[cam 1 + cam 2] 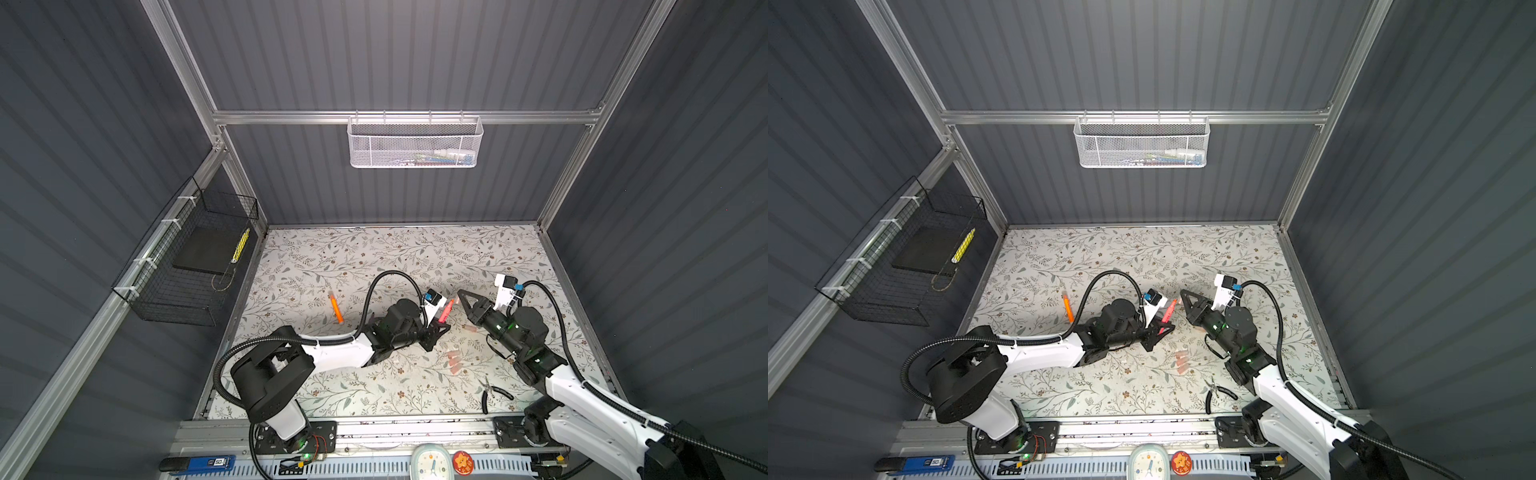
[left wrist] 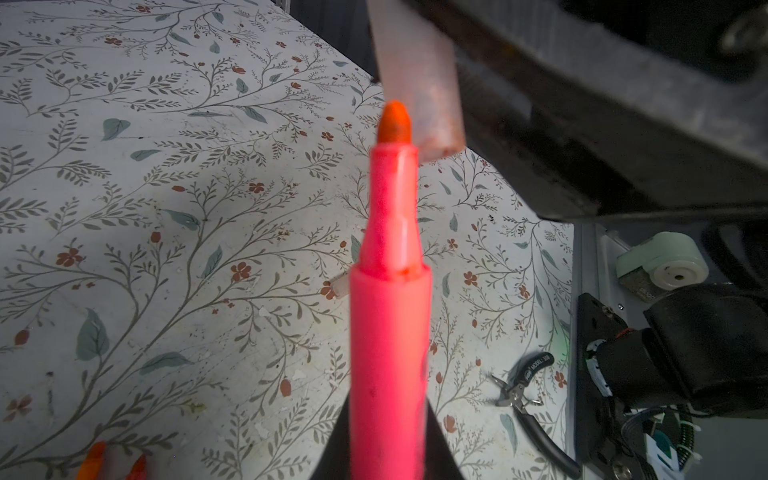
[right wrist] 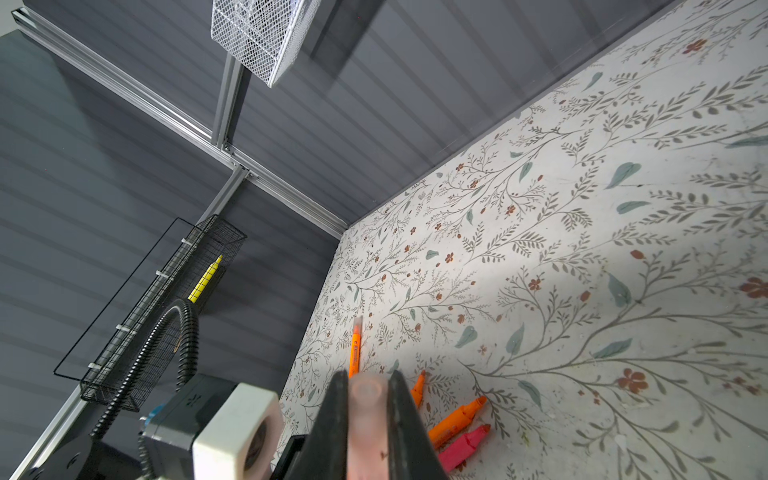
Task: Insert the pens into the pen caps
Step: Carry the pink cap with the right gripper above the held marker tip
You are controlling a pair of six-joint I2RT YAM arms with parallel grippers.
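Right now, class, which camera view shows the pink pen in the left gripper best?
The left wrist view: the pink pen fills the frame, its tip beside the cap. Both top views show it only small and distant. The right wrist view misses it.

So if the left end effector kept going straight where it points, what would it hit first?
Probably the pale-pink cap gripped by the right end effector: the left end effector's pink-red pen leads, its tip nearly there. In the left wrist view the tip sits slightly beside the cap's mouth; depth is unclear.
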